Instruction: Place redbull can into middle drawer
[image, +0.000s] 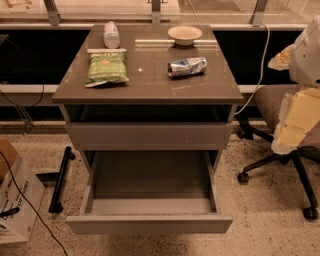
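The redbull can (187, 66), silver and blue and dented, lies on its side on the right half of the grey cabinet top (150, 87). Below the top there is a closed drawer front (150, 136). Under it the middle drawer (150, 224) is pulled out towards me, and its dark floor (150, 175) is bare. My gripper (296, 122) is a pale white-and-yellow shape at the right edge of the camera view. It is to the right of the cabinet, well apart from the can and higher than the top.
On the top lie a green snack bag (106, 67), a clear plastic bottle (111, 35) and a shallow bowl (185, 34). An office chair (280, 155) stands to the right. A cardboard box (15, 205), a black bar (61, 177) and cables lie on the floor to the left.
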